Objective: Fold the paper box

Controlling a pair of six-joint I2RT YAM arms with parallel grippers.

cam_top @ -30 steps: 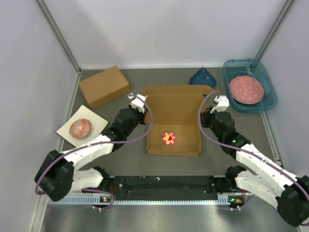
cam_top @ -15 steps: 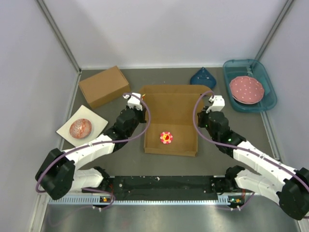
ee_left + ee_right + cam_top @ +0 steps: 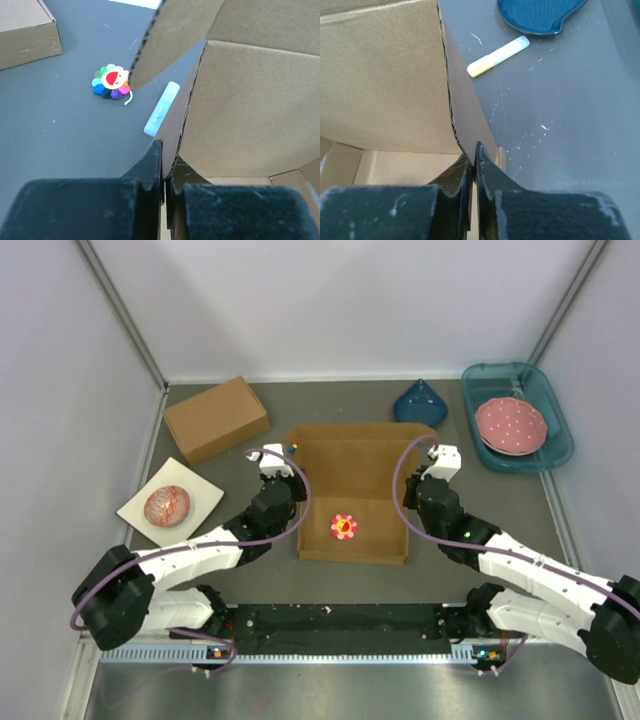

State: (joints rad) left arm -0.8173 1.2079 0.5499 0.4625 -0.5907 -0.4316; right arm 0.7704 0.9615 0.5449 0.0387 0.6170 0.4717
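You've got one paper box [image 3: 350,475] mid-worktop [image 3: 250,585], open side up, with its side walls and back flap standing. One flower toy [image 3: 344,527] lies on its floor. A second, rainbow flower toy [image 3: 111,82] sits on the worktop outside the left wall, near one pale blue stick [image 3: 161,108]. One yellow-and-white stick [image 3: 498,56] lies outside the right wall; I can't read any print on either stick.

Also one closed brown box [image 3: 215,418] far left, one blue dish [image 3: 420,400], one teal tray [image 3: 545,455] holding one pink dotted plate [image 3: 510,425], and one white square plate [image 3: 140,512] with one reddish round thing [image 3: 167,505] on it.

Your left arm [image 3: 190,560] and right arm [image 3: 520,565] both reach forward, elbows out, wrists angled in toward the box. The left fingers [image 3: 152,167] are clamped on the box's left wall. The right fingers [image 3: 484,172] are pinched on the right wall.
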